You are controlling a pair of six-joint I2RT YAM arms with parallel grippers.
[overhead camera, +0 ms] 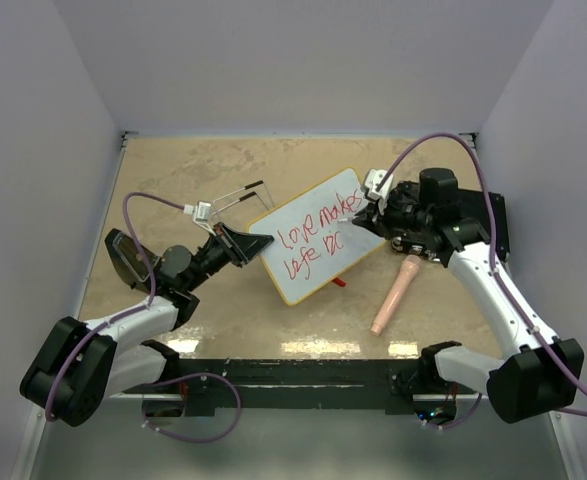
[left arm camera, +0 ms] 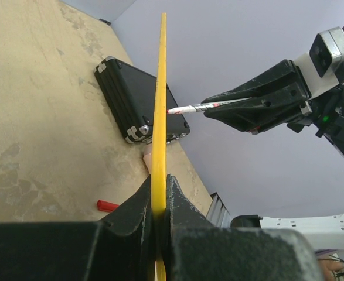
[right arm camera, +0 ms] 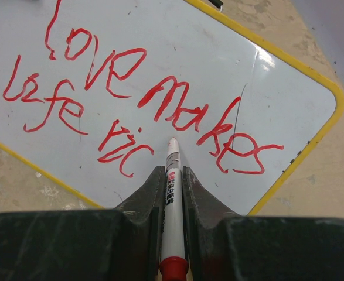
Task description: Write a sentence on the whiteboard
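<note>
Left gripper [overhead camera: 248, 243] is clenched on the whiteboard [overhead camera: 308, 283] at its 9 o'clock edge, mid bench [overhead camera: 173, 180]. Right gripper [overhead camera: 365, 212], at 2 o'clock, grasps a red-capped marker [right arm camera: 172, 193] beside the sentence [right arm camera: 166, 96].

Left arm [overhead camera: 123, 322] and right arm [overhead camera: 493, 285] angle inward, left fingers [left arm camera: 133, 213] and right fingers [right arm camera: 142, 202] clamped.
</note>
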